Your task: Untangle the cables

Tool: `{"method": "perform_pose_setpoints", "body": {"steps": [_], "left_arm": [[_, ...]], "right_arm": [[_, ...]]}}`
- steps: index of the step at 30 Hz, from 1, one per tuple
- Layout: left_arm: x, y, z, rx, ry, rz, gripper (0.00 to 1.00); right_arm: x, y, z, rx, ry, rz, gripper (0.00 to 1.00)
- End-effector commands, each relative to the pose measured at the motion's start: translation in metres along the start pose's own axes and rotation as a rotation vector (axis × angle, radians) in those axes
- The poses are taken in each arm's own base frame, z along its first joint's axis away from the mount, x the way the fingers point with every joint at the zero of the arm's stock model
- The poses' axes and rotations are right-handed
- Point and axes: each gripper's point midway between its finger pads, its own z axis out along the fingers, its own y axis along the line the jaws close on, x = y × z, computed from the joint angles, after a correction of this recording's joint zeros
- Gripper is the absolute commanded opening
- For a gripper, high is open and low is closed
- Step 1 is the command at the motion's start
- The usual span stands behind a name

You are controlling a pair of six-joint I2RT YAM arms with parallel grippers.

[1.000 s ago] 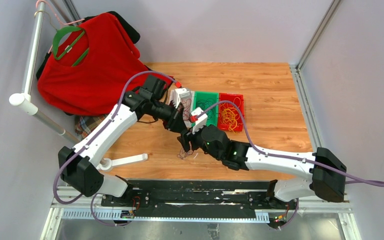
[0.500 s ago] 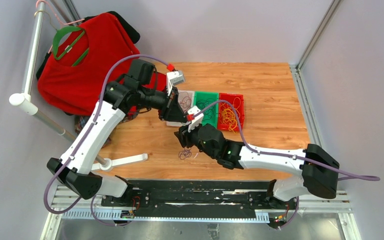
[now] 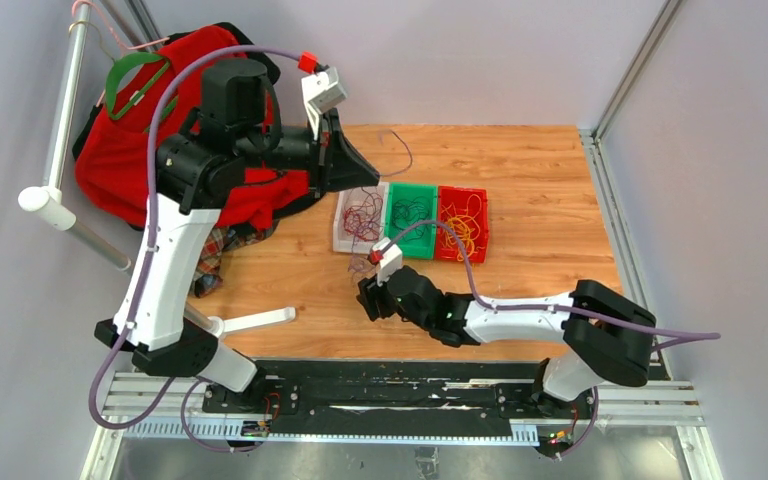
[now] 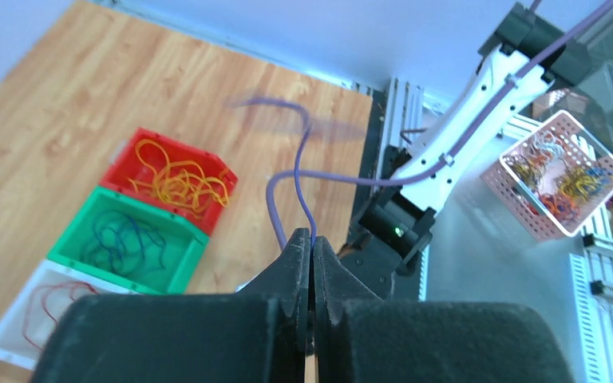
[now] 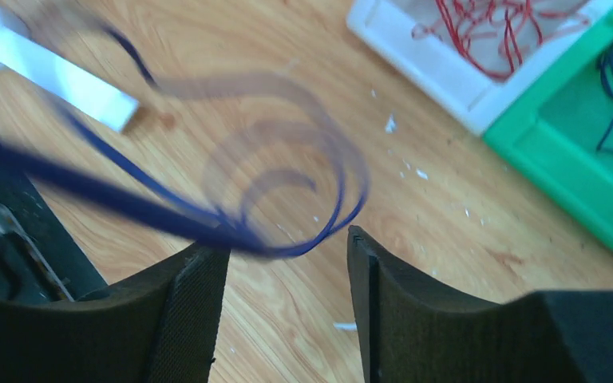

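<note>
seemingly most of the sorting is done. thin curly dark red wires [image 3: 362, 212] lie in the white plastic bin [image 3: 339, 235], dark purple-black wires [image 3: 410, 213] in the green plastic bin [image 3: 412, 187], and yellow-orange wires [image 3: 460, 233] in the red plastic bin [image 3: 482, 225]. the three bins sit side by side near the middle of the wooden table top [image 3: 540, 170]. what is left, by my reading, is one last dark wire, or perhaps two. no other loose tangle shows on the wood, though the spot under the right arm is hidden.

the left gripper [image 4: 313, 247], raised at 11 o'clock of the bins, is clenched, its tips pinching a thin dark purple wire [image 4: 301, 159] whose free end curls up and away, blurred. the right gripper [image 5: 281, 243], low over the table at 6 o'clock of the white bin, stands released with its fingers [image 5: 195, 295] well apart. a dark blue curly wire [image 5: 339, 211] loops just in front of its tips, blurred and not pinched. whether it is the same wire the left one holds i cannot tell. by colour it likely belongs in the green bin.
</note>
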Motion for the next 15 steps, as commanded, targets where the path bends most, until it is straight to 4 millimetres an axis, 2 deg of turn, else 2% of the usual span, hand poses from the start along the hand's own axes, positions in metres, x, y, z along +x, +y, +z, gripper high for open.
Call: {"method": "perform_pose_setpoints", "body": {"steps": [1, 8, 15], "left_arm": [[-0.019, 0.016, 0.007, -0.051, -0.028, 0.003, 0.01], [-0.012, 0.067, 0.033, -0.139, 0.017, -0.003, 0.01], [-0.027, 0.091, 0.054, -0.133, -0.005, 0.003, 0.00]], "right_arm": [[0.008, -0.017, -0.009, 0.046, -0.004, 0.037, 0.59], [-0.012, -0.058, -0.047, 0.144, -0.091, 0.081, 0.68], [-0.034, -0.108, -0.089, 0.240, -0.187, 0.141, 0.62]]}}
